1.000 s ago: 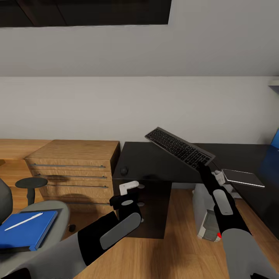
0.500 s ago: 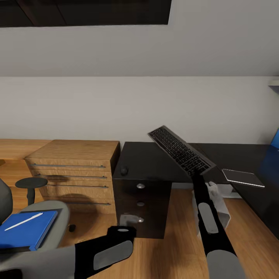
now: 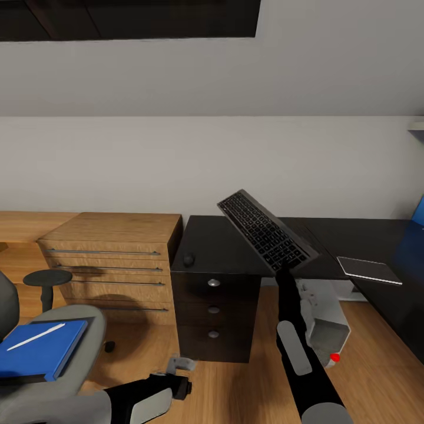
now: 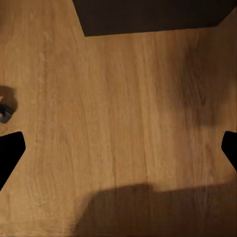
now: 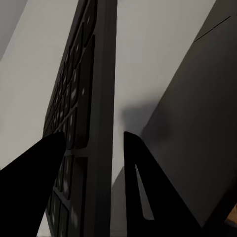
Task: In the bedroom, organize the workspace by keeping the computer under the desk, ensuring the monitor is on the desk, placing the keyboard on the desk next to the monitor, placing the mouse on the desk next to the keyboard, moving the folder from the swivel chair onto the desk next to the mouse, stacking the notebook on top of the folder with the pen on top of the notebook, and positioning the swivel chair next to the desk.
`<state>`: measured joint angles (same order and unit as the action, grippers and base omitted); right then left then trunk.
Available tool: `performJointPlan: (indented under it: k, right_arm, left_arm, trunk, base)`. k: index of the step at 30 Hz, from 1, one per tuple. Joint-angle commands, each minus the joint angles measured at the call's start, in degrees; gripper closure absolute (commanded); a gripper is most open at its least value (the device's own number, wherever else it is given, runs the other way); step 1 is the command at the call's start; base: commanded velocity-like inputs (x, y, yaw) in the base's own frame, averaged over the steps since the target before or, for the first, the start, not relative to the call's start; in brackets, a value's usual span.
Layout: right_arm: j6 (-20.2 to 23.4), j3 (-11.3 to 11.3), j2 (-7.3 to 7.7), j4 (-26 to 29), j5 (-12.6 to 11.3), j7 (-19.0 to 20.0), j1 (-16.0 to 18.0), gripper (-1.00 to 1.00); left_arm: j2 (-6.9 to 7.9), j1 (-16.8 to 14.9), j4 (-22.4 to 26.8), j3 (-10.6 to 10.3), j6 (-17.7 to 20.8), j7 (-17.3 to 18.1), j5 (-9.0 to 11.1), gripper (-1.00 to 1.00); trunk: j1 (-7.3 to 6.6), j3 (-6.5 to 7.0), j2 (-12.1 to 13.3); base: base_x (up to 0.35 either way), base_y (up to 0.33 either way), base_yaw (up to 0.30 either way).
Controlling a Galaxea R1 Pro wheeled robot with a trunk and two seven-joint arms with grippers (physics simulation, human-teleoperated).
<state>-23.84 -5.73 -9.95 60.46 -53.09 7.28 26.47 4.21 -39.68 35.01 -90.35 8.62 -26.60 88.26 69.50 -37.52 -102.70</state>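
Wooden floor lies beneath your left gripper (image 3: 179, 363), its jaws spread and empty. Your right gripper (image 3: 287, 266) pinches the keyboard (image 3: 264, 230) by one short end, tilted above the desk (image 3: 224, 247). It looks stiff, light, likely to pivot; grip deeper.

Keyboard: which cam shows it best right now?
Head view. The slim black keyboard shows whole, tilted above the glossy black desk, held at its lower end by the right claw. The right wrist view shows just its edge and some keys, very close. The left wrist view looks at wooden floor.
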Motion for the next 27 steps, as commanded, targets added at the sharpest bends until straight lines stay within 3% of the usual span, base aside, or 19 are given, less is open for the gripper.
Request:
performJointPlan:
  k: [1, 5, 11, 15, 16, 21, 23, 27]
  right_arm:
    - [-0.1, 0.2, -0.05, -0.1, -0.7, 0.5, -0.1, 1.00]
    - [-0.4, 1.9, -0.05, -1.3, -1.0, 0.3, -0.5, 1.00]
    - [-0.2, 2.9, -0.05, -2.0, -3.7, -0.9, -0.7, 1.00]
    - [-0.1, 4.6, -0.05, -1.9, -7.8, -8.4, -0.7, 1.00]
    - [-1.0, 7.6, -0.05, -1.8, -9.3, -12.7, -0.7, 1.00]
    - [-8.1, 11.3, -0.05, -1.7, -10.4, -16.6, -0.5, 1.00]
    - [-11.2, 12.0, -0.05, -1.7, -10.5, -19.6, -0.5, 1.00]
    - [-14.0, 12.3, -0.05, -1.6, -10.5, -21.9, -0.5, 1.00]
  left_arm:
    - [0.01, 0.3, -0.8, -0.3, 0.0, 0.8, 0.2, -1.00]
    - [-0.13, 3.3, -5.6, -0.4, -1.5, 5.7, 0.2, -1.00]
    - [-0.75, 8.0, -8.7, -0.4, -7.5, 7.7, 0.2, -1.00]
    - [-0.90, 9.5, -9.2, -0.4, -10.4, 8.0, 0.1, -1.00]
    - [-0.89, 9.8, -9.5, -0.4, -11.1, 8.0, 0.1, -1.00]
    - [-0.88, 10.1, -11.4, -0.4, -11.5, 8.1, 0.1, -1.00]
    - [-0.88, 10.1, -11.8, -0.4, -11.6, 8.1, 0.1, -1.00]
    - [-0.87, 10.1, -12.1, -0.4, -11.6, 8.1, 0.1, -1.00]
  trunk:
    - [-0.01, -0.05, 0.0]
    - [-0.01, -0.05, 0.0]
    - [-0.01, -0.05, 0.0]
    - [-0.01, -0.05, 0.0]
    - [-0.01, -0.05, 0.0]
    - [-0.01, -0.05, 0.0]
    - [-0.01, -0.05, 0.0]
    - [-0.01, -0.05, 0.0]
  base:
    - [0.000, 0.000, 0.000]
    - [0.000, 0.000, 0.000]
    - [0.000, 0.000, 0.000]
    - [0.000, 0.000, 0.000]
    - [0.000, 0.000, 0.000]
    - [0.000, 0.000, 0.000]
    - [0.000, 0.000, 0.000]
    - [0.000, 0.000, 0.000]
